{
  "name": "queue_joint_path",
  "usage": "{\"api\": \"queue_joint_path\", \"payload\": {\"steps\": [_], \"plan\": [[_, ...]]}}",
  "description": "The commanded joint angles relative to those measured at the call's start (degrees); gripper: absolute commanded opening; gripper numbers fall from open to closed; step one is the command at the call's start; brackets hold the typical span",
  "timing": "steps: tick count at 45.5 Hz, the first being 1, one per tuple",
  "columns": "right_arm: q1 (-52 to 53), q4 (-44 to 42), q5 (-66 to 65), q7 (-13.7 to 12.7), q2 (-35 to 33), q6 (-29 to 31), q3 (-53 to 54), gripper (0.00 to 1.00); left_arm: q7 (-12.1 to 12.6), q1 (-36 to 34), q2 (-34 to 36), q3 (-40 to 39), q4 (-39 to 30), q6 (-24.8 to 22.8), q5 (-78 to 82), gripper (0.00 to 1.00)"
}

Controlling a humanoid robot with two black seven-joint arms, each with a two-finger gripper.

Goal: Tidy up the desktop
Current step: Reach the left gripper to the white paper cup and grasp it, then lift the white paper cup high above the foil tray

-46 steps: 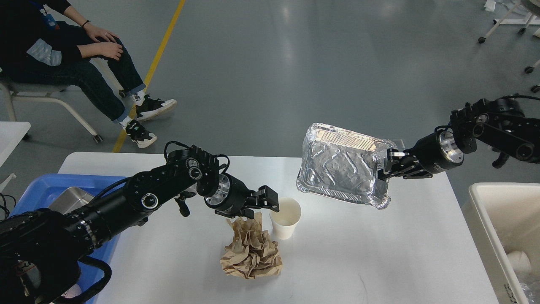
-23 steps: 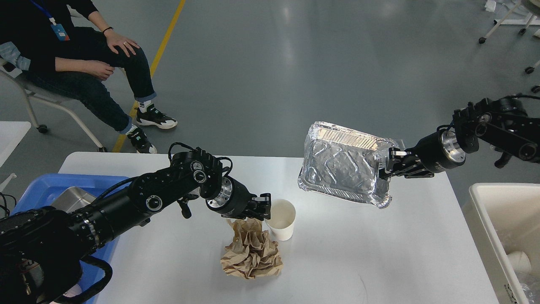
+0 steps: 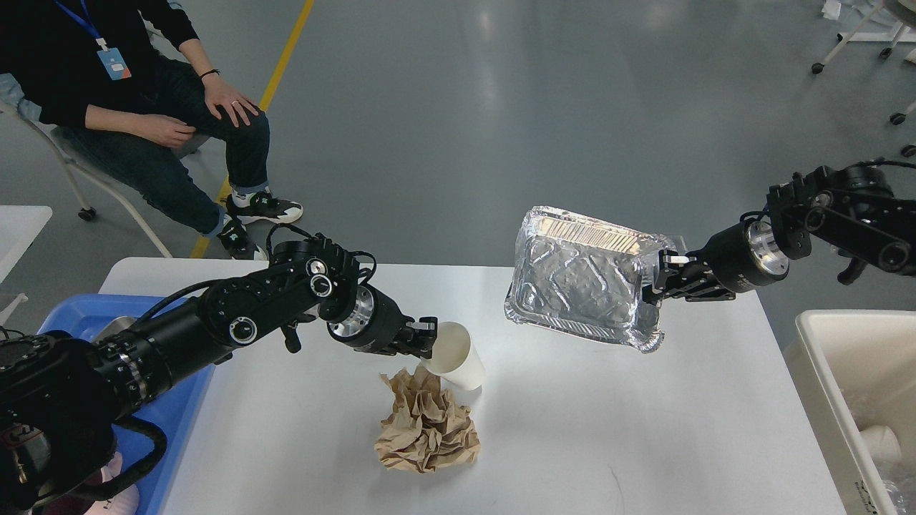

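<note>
The white desktop [image 3: 630, 429] fills the lower middle of the head view. My left gripper [image 3: 427, 336] is shut on the rim of a white paper cup [image 3: 456, 356], which tilts to the left above the desktop. Just below the cup lies a crumpled brown paper wad [image 3: 427, 423]. My right gripper [image 3: 660, 277] is shut on the right rim of a silver foil tray [image 3: 580, 279], held tilted in the air over the desktop's far right part.
A blue plastic tray [image 3: 79, 315] with a metal container sits at the left edge under my left arm. A cream bin [image 3: 830, 386] with rubbish stands off the right side. A seated person [image 3: 143, 107] is beyond the far left corner.
My left gripper closed on the cup's rim, then pulled it slightly left, tipping it. The foil tray and right arm stayed nearly still. The seated person shifted.
</note>
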Motion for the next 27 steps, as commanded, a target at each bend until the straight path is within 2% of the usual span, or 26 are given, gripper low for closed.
{"api": "queue_joint_path", "payload": {"steps": [1,5,14,27], "plan": [[0.09,-0.13,0.00,0.00,0.03,0.01,-0.01,0.00,-0.08,-0.80,1.00,-0.66,-0.09,0.09,-0.15,0.00],[0.09,-0.13,0.00,0.00,-0.06,-0.08,-0.01,0.00,-0.08,-1.50,1.61,-1.54,0.00,0.36,-0.59,0.00],[0.26,-0.05,0.00,0.00,-0.15,-0.43,-0.01,0.00,0.09,-2.56,4.78,-8.65,-1.14,-0.34,-0.94,0.00],[-0.09,0.04,-0.09,0.00,0.47,-0.26,-0.09,0.00,0.09,-8.09,14.79,-14.81,-2.02,-7.90,-1.38,0.00]]}}
